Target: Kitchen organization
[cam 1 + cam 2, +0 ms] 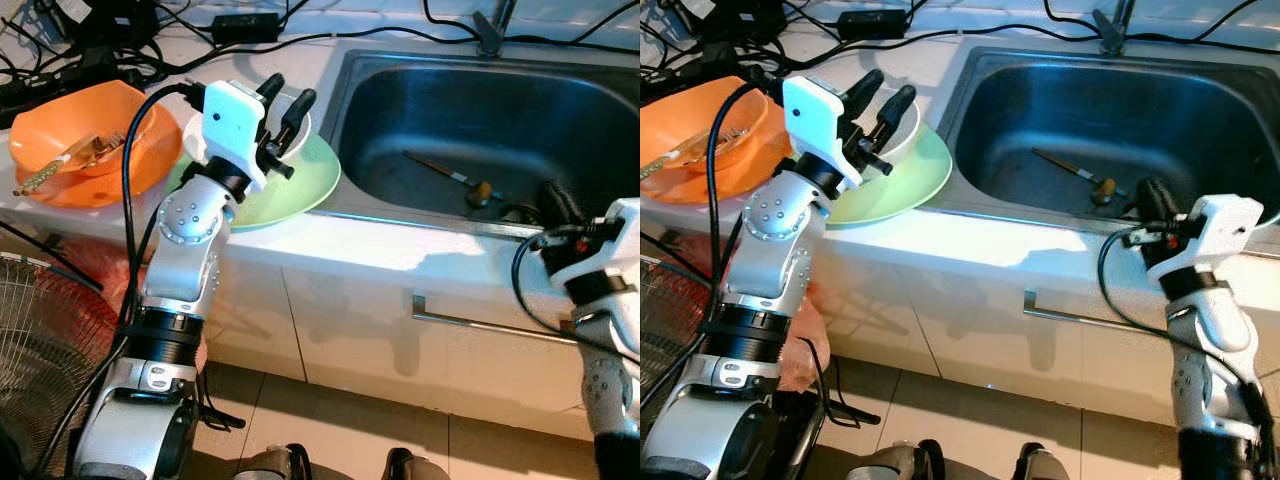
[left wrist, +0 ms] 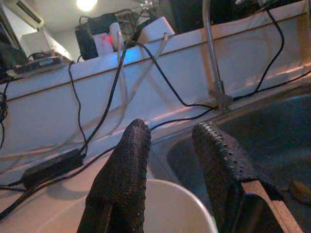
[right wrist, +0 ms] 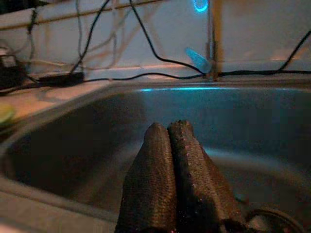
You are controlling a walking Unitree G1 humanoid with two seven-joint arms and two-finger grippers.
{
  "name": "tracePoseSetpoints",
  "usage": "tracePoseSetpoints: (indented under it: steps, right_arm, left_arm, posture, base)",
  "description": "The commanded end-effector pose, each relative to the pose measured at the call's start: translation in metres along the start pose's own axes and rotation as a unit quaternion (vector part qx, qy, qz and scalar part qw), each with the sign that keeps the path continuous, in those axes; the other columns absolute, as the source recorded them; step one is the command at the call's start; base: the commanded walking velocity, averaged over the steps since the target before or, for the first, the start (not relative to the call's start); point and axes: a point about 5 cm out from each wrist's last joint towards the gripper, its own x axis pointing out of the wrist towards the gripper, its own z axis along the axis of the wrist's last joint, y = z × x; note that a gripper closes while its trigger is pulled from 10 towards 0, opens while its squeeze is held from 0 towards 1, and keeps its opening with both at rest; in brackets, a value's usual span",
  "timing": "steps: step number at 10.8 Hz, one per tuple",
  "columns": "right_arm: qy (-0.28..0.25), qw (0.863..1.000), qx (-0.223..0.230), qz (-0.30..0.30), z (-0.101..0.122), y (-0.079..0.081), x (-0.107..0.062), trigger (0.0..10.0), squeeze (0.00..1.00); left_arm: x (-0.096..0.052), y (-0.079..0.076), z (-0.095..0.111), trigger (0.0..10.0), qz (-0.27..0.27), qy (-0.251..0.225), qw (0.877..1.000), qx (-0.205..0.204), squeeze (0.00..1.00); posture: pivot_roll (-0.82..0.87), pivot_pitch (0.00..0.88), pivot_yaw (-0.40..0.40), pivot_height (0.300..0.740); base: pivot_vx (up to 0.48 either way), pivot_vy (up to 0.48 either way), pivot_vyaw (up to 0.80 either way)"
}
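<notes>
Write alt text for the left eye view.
The robot's left hand, fingers open, hovers over a white bowl on a green plate beside a steel sink. An orange bowl sits further left; the right hand reaches over the sink's front edge.

Head views evenly lit and sharp, bench (image 1: 400, 245) front edge washed pale by glare, sink (image 1: 480, 120) basin shadowed, wrist views dim and tinted, ceiling lamp (image 2: 86, 4) flared, near fingers softly blurred
</notes>
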Motion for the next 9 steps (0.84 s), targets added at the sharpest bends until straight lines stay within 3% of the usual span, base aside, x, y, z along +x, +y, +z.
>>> tracePoseSetpoints:
  steps: [1,6,9]
  right_arm:
    - [0.024,0.999,0.020,0.011,-0.012,0.005,-0.006,10.0,0.00]
    - [0.036,0.999,0.028,0.021,-0.021,0.014,-0.012,10.0,0.00]
    - [0.042,0.999,0.009,0.011,-0.020,0.006,-0.016,10.0,0.00]
  left_arm:
    - [-0.005,0.004,0.000,10.0,0.007,0.005,1.000,0.006,0.00]
    - [-0.025,-0.003,-0.016,10.0,-0.002,0.044,0.999,0.014,0.00]
    - [-0.033,0.001,-0.018,10.0,-0.001,0.055,0.998,0.021,0.00]
  posture:
    - [0.01,0.180,0.073,0.740]
    - [0.01,0.181,0.074,0.740]
    - [0.00,0.169,0.077,0.740]
  base:
    - [0.000,0.000,0.00]
    - [0.000,0.000,0.00]
    - [0.000,0.000,0.00]
